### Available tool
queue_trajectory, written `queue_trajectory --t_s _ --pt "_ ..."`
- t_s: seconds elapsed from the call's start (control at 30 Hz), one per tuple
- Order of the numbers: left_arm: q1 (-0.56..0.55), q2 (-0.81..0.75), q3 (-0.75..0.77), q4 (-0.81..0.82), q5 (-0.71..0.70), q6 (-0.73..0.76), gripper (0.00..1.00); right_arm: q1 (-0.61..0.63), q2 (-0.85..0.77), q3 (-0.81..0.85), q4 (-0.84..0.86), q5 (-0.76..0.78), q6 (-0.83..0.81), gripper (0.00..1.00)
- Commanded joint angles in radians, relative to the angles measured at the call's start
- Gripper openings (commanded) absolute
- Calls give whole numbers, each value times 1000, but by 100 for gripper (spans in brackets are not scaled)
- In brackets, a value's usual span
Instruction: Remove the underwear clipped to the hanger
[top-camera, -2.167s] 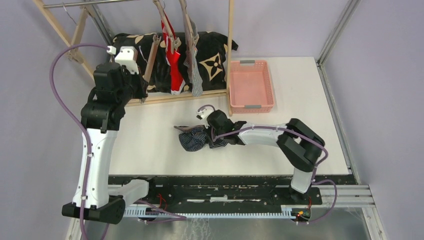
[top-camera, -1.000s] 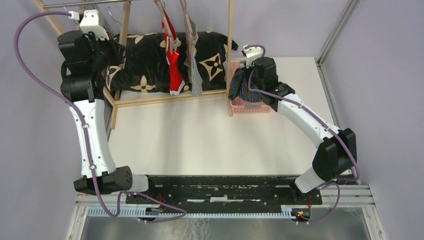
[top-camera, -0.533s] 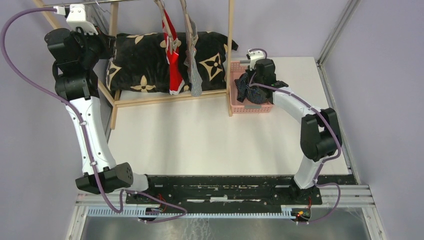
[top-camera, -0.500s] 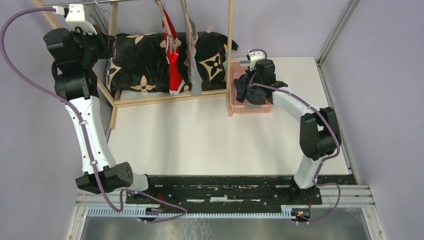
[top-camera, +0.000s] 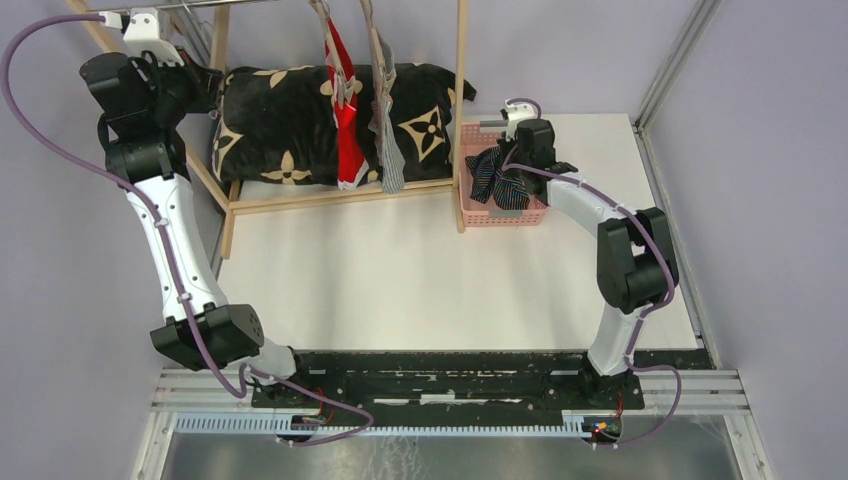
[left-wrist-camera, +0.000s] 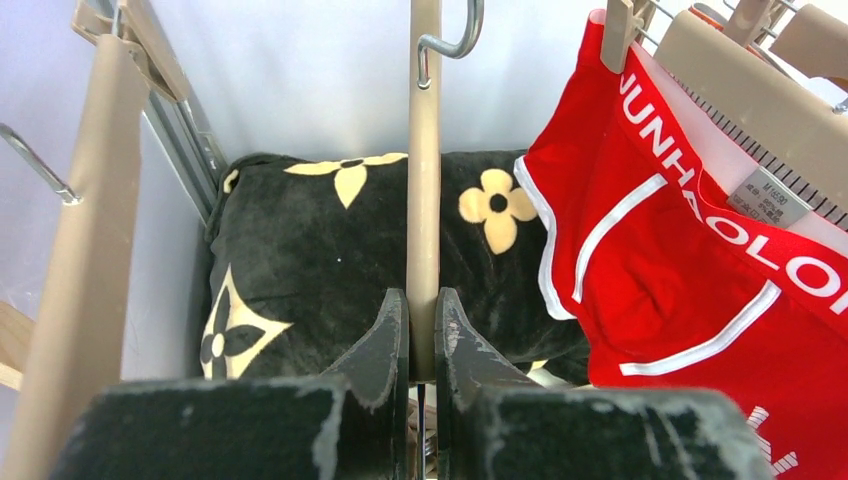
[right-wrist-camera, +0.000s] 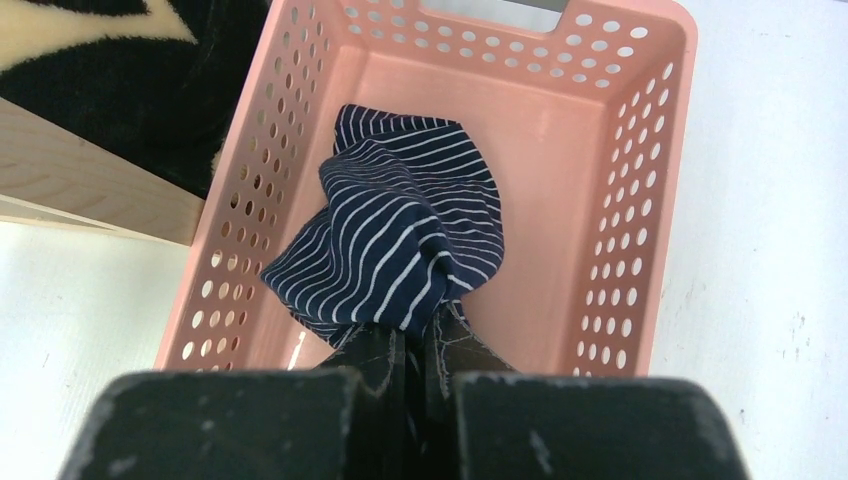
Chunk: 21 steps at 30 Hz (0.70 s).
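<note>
My right end effector (right-wrist-camera: 415, 345) is clamped tight on a fold of the navy striped boxer shorts (right-wrist-camera: 400, 240), fingers pressed together with the cloth pinched between them. The shorts hang bunched inside the walls of the pink perforated basket (right-wrist-camera: 640, 200); I cannot tell whether they touch its floor. The basket stands on the white bench (top-camera: 400, 270), just beside the right post of the wooden rack (top-camera: 461, 100). My left end effector (left-wrist-camera: 420, 340) is raised at the far left of the rack and closed on a bare wooden hanger (left-wrist-camera: 424, 180), one finger on each face of its bar, with its metal hook at the top. To the right of it, the red boxer shorts (left-wrist-camera: 680, 300) with white lettering are clipped to a second hanger (left-wrist-camera: 740, 90). From above, the grey striped boxer shorts (top-camera: 390, 150) hang just beside the red pair, also clipped up. Behind and below them all lies the black cushion (left-wrist-camera: 300, 260) with beige flower marks.
</note>
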Motion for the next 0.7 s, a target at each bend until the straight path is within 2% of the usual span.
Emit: queue_trajectory --t_s 0.0,0.2,0.33,0.43,0.57,0.67 --pt "30 17 34 123 62 -60 3 -5 0 29 60 -21 16 0" --pt "78 112 120 134 159 -135 3 -6 1 26 56 -27 14 1" --pt "85 142 124 123 161 -154 3 -8 2 23 57 -10 14 1" --pt "85 131 97 113 143 -171 8 -14 13 28 51 0 24 1" --pt "85 98 49 112 111 -186 19 -24 48 48 24 1 51 0" --pt "85 71 30 113 114 -203 35 -29 54 37 31 -3 67 0"
